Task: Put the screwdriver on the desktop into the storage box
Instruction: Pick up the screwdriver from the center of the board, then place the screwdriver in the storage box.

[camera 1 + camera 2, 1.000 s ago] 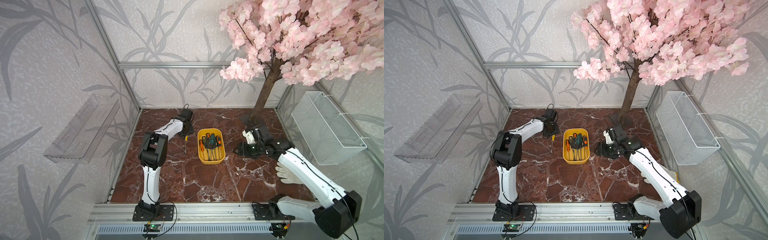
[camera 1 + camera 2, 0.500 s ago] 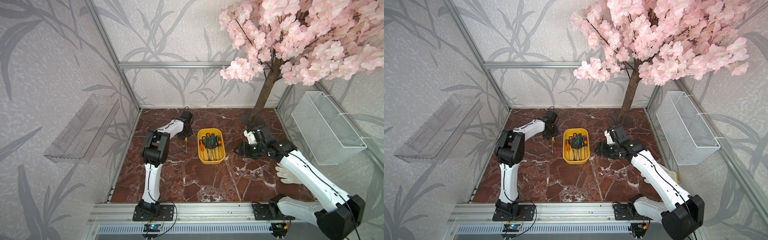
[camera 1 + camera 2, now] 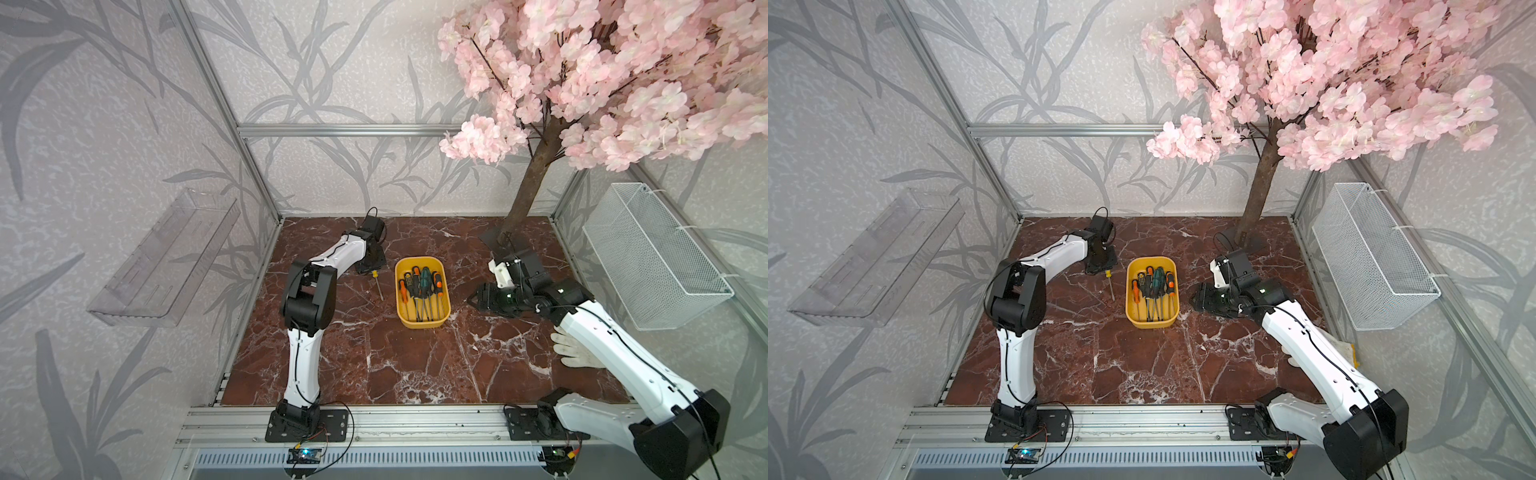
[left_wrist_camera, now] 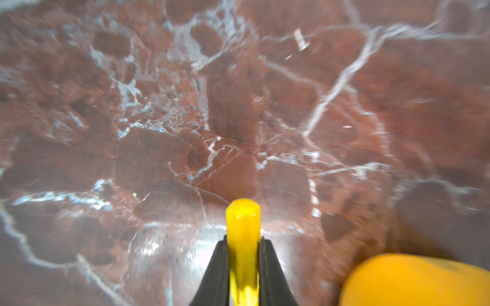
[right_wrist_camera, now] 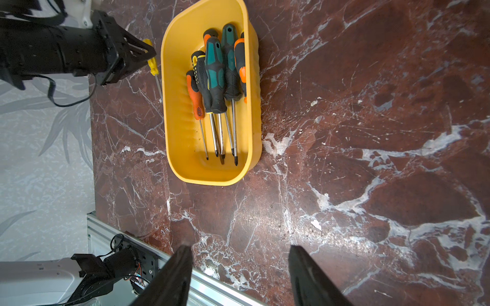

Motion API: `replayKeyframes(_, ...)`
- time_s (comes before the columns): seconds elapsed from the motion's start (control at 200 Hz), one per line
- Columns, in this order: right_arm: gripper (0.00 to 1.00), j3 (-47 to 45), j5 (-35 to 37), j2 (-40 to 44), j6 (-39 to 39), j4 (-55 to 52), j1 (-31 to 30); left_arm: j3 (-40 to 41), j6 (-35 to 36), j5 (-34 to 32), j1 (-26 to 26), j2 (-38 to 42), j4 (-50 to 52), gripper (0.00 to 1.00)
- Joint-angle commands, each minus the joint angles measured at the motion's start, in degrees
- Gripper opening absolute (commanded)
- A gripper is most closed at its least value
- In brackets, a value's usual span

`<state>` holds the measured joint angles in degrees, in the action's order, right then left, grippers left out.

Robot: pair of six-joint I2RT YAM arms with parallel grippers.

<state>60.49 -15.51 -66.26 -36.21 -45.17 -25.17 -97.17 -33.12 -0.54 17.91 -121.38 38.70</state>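
Screwdriver: the yellow-handled screwdriver [image 3: 378, 284] lay on the counter [image 3: 415, 365], outside the box and just beside its long wall on the left arm's side.
Counter: red-brown marble; apart from the box, this looked like the only loose screwdriver on it.
Storage box: the yellow storage box [image 3: 422, 324] sat mid-counter between the two arms and already held several screwdrivers, handles toward the back wall.
Long axis: the screwdriver's handle pointed to the back wall and its tip toward the front rail, nearly parallel to the box's long side. A short carry sideways toward the right arm's side should therefore suffice, with little turning.
Left tool: the left tool [image 4: 243, 239] was clamped on the yellow handle, both black fingers [image 4: 220, 265] pressed against it. It was by far the nearer arm.
Right tool: the right tool [image 5: 240, 265] hovered past the box's other side, well apart from the screwdriver, jaws parted and empty.
Change: a second earlier the left tool stood over the handle with its jaws not yet closed. Since then they had shut on it, while the screwdriver's tip swung a little toward the box and the right arm barely shifted.
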Motion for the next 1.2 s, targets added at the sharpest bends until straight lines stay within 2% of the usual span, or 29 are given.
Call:
replayKeyframes(0.0,0.62,-1.05,0.01,1.21,-0.81,1.21,-0.1,-4.26,0.53,1.82,1.91,6.16,2.31,0.0)
replayKeyframes(0.385,0.62,-3.07,0.35,3.98,-1.68,1.89,-0.14,-7.45,-1.04,1.25,12.17,8.09,2.6,0.0)
replayKeyframes(0.57,0.62,-3.62,0.22,4.47,-2.02,2.39,-0.06,-3.11,-1.24,-1.81,15.81,7.24,1.03,0.0)
replayKeyframes(0.97,0.62,-4.22,-0.4,3.69,-2.22,3.44,-0.22,8.46,-2.74,-3.87,17.75,7.81,-6.1,0.0)
replayKeyframes(1.09,0.62,-4.29,-0.17,3.68,-2.3,3.55,-0.22,9.6,-2.74,-3.69,17.81,6.85,-7.27,0.03)
replayKeyframes(1.195,0.62,-4.39,-0.14,3.68,-2.32,3.46,-0.18,9.55,-2.76,-3.73,17.79,6.02,-7.58,0.19)
